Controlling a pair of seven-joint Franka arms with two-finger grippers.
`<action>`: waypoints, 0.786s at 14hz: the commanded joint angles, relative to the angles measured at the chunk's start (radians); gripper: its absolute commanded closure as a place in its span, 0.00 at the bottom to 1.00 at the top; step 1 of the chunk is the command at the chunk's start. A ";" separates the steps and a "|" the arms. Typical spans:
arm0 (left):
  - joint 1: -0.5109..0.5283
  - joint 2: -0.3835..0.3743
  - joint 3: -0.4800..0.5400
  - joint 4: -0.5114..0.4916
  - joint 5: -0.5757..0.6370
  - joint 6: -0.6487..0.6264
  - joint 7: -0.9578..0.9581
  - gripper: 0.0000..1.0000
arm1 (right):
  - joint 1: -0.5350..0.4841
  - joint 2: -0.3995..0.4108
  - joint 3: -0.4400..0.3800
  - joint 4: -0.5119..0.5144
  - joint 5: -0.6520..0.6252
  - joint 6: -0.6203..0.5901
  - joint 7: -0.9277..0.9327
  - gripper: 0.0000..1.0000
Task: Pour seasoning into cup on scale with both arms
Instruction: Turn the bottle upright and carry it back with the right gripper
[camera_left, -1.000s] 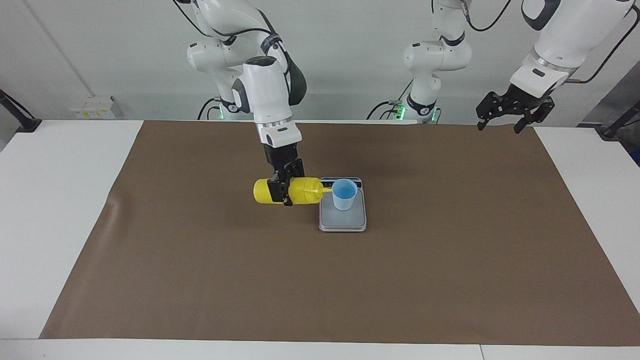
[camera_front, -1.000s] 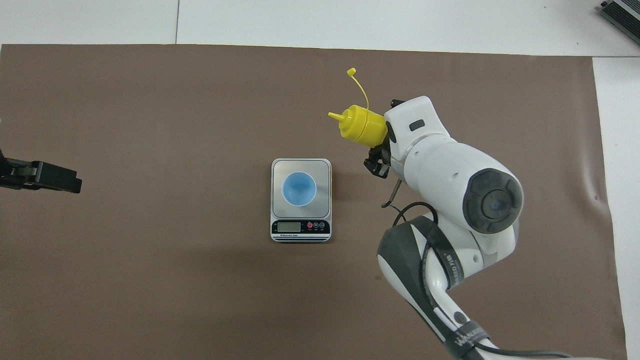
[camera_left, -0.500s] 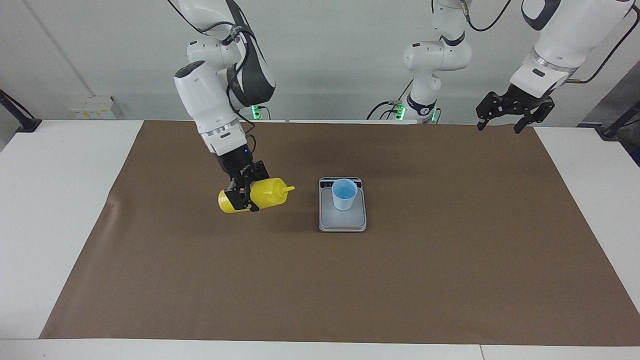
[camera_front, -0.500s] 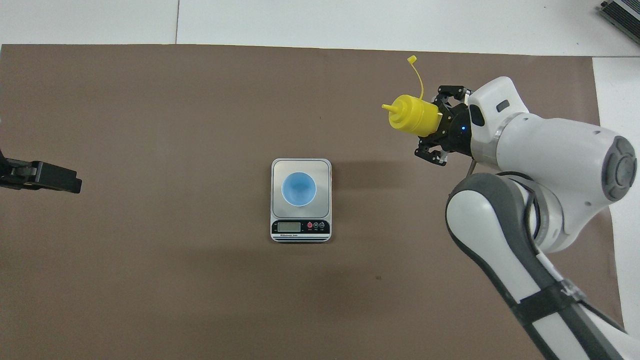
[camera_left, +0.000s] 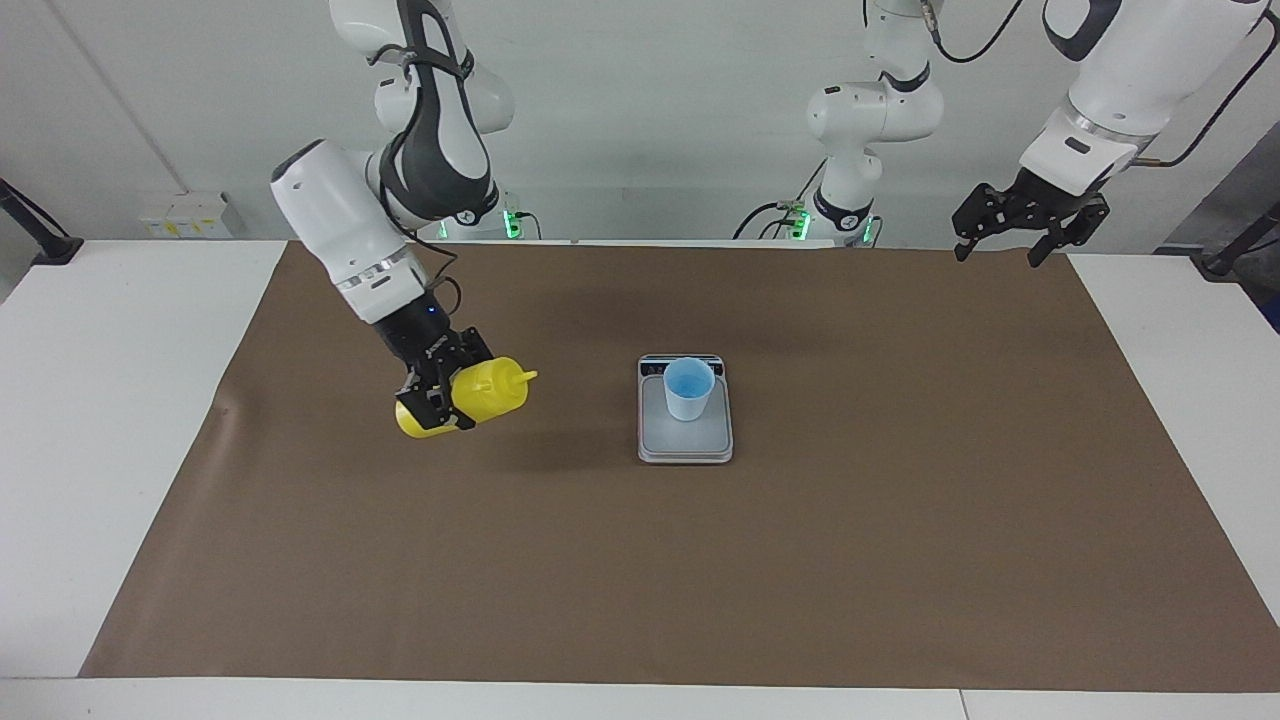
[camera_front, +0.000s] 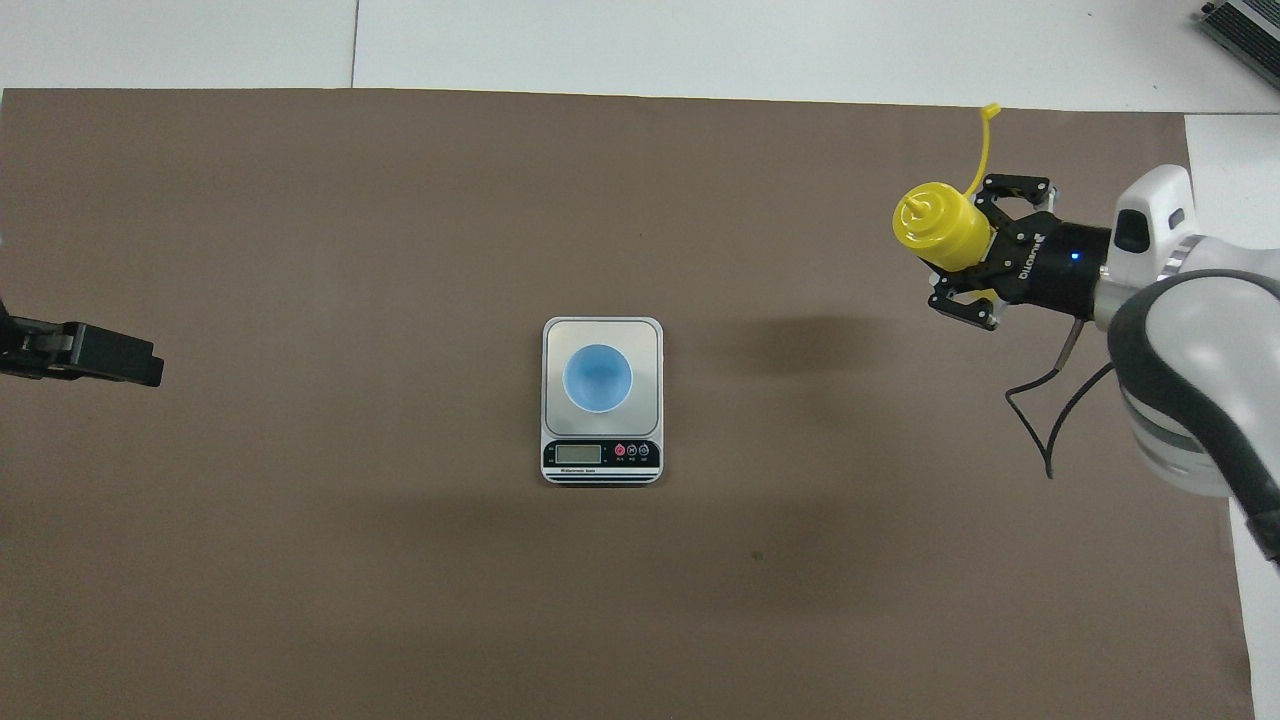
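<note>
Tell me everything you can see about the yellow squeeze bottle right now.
The yellow squeeze bottle is a bright, plastic-looking cylinder with a conical nozzle and a thin strap ending in a small cap, which hangs off uncapped. The right tool is shut on its body, holding it in the air over the brown mat toward the right arm's end of the table. It is tilted, nozzle pointing up and toward the cup. Nothing else touches it.

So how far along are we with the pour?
Set up: the cup stands on the scale. Whether seasoning went in cannot be seen. In hand: the right gripper holds the seasoning bottle tilted in the air over the mat toward the right arm's end, nozzle clear of the cup. Left: setting the bottle down. The left gripper waits open, raised at its own end.
</note>
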 joint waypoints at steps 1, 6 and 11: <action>0.001 -0.031 0.003 -0.031 -0.005 -0.002 -0.004 0.00 | -0.088 -0.013 0.015 -0.036 0.115 -0.066 -0.044 1.00; 0.001 -0.031 0.003 -0.031 -0.005 -0.002 -0.004 0.00 | -0.157 0.004 0.013 -0.122 0.411 -0.108 -0.121 1.00; 0.001 -0.031 0.003 -0.031 -0.005 -0.002 -0.004 0.00 | -0.209 0.059 0.013 -0.156 0.530 -0.141 -0.458 1.00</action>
